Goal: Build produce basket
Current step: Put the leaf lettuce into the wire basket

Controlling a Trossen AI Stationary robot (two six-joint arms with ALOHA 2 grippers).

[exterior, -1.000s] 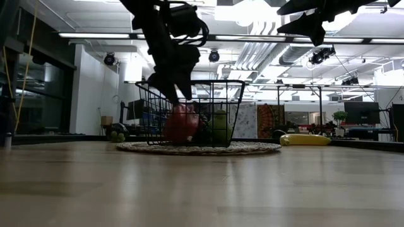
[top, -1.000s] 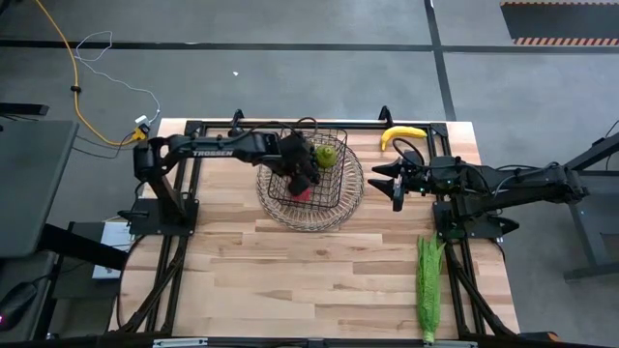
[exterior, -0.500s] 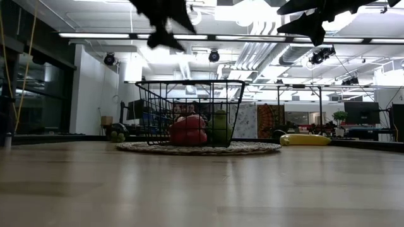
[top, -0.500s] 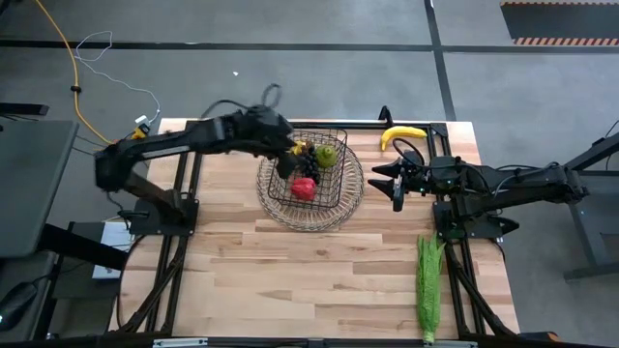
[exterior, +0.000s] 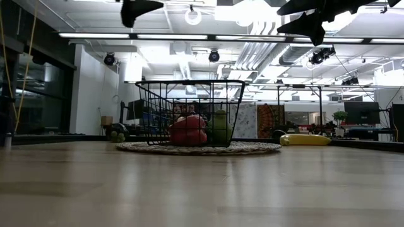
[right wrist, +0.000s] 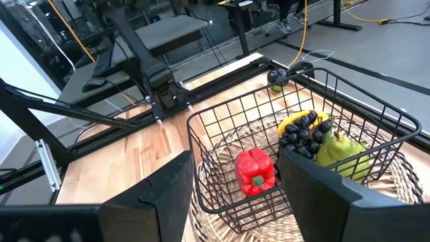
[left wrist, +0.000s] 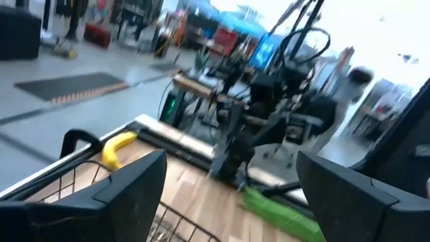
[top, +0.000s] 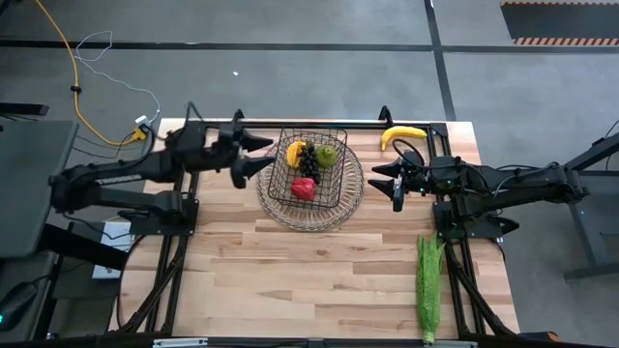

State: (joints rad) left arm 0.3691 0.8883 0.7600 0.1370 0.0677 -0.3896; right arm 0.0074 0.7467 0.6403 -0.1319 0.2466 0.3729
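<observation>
The dark wire basket (top: 338, 198) stands on its round woven base at the table's far middle. In it lie a red pepper (top: 304, 188), a dark grape bunch (top: 309, 160), a yellow-orange fruit (top: 294, 153) and a green fruit (top: 327, 155). A yellow banana (top: 401, 135) lies on the table at the far right. The green corn ear (top: 428, 285) lies near the right front edge. My left gripper (top: 259, 155) is open and empty, raised just left of the basket. My right gripper (top: 379, 178) is open and empty, raised right of the basket.
Black frame rails run along the table's far edge and both sides. Bare wood lies in front of the basket toward the near edge. In the low view the basket (exterior: 189, 113) stands mid-table and the banana (exterior: 305, 140) lies to its right.
My left gripper has let go of the red pepper inside the basket, risen out of it and drawn back toward the table's left edge. The pepper now lies on the basket's floor.
</observation>
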